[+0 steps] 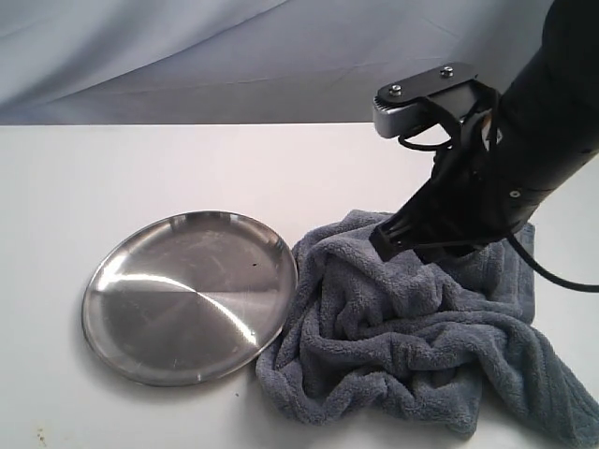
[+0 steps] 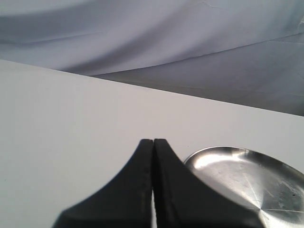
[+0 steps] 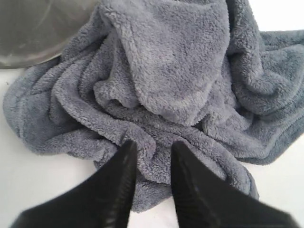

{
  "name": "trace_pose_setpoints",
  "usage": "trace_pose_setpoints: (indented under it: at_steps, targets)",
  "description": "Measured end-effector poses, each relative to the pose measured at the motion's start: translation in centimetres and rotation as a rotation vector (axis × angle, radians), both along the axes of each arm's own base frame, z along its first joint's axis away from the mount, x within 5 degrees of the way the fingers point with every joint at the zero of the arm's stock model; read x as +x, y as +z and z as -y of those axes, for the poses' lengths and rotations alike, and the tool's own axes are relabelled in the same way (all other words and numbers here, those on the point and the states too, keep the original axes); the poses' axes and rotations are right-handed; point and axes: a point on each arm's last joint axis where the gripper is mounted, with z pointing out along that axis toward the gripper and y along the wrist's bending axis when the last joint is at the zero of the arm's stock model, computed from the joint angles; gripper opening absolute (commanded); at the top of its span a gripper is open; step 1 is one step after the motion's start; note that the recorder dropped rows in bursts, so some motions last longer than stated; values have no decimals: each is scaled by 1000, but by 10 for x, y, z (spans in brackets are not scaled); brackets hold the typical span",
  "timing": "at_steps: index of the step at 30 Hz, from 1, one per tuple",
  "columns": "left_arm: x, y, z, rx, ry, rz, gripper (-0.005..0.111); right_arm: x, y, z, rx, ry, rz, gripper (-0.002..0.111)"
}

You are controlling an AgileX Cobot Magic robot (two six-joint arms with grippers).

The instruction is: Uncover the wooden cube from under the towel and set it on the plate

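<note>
The blue-grey towel (image 1: 402, 346) lies crumpled in thick folds on the right of the table, its edge touching the shiny steel plate (image 1: 187, 299), which holds nothing. The wooden cube is hidden; no part of it shows in any view. My right gripper (image 1: 393, 241) hovers well above the towel's far side. In the right wrist view it (image 3: 153, 145) is open, its fingers apart above a fold of the towel (image 3: 161, 71), with the plate (image 3: 33, 33) at the corner. My left gripper (image 2: 153, 140) is shut and holds nothing, above bare table near the plate (image 2: 247, 175).
The white table (image 1: 140, 168) stretches behind and left of the plate. A pale blue-grey backdrop cloth (image 1: 187, 56) hangs along its far edge. The right arm's black body and cable (image 1: 552, 271) hang over the towel's back right.
</note>
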Motion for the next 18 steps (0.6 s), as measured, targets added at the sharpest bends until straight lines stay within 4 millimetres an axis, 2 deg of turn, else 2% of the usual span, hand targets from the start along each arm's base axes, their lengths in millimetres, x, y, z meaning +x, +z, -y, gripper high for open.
trace_pose_setpoints:
  at_steps: [4, 7, 12, 18]
  targets:
    - [0, 0, 0, 0, 0, 0, 0, 3, 0, 6, -40, -94, 23, 46]
    - [0, 0, 0, 0, 0, 0, 0, 13, -6, 12, -83, -180, 42, 49]
    - [0, 0, 0, 0, 0, 0, 0, 40, -41, 42, -218, -340, -81, 48]
    - [0, 0, 0, 0, 0, 0, 0, 69, -77, 65, -227, -434, -129, 48]
